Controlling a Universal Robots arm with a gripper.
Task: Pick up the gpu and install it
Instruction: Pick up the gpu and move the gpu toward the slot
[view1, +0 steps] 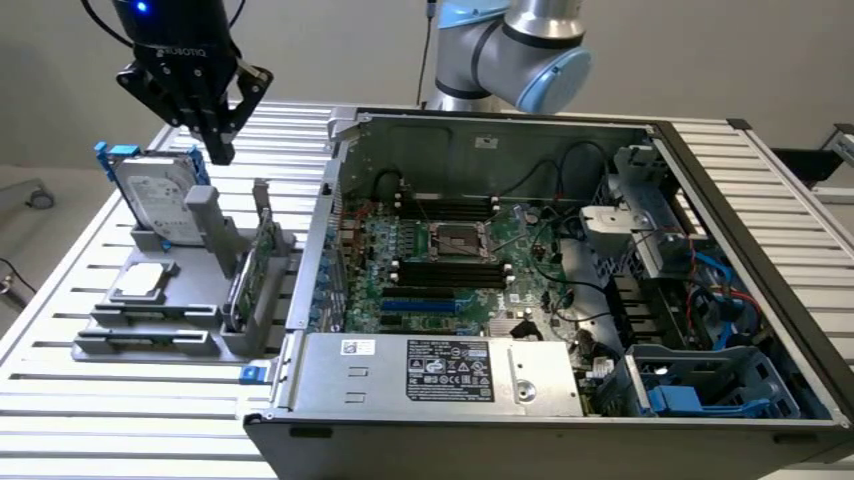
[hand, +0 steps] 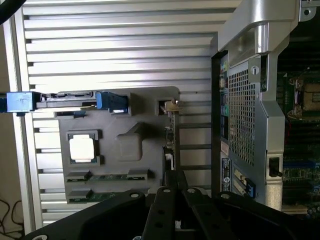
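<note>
The gpu (view1: 262, 262), a thin green circuit board with a silver metal bracket, stands on edge in a matte grey plastic holder (view1: 200, 212) at the exterior view's left, beside the open black computer case (view1: 561, 400). In the upper left the black gripper (view1: 218, 150) hangs above the holder, fingers pressed together on nothing. The wrist view shows the card edge-on and the case's perforated metal rear panel (hand: 242, 115); the exterior view shows the green motherboard (view1: 454, 250) inside.
</note>
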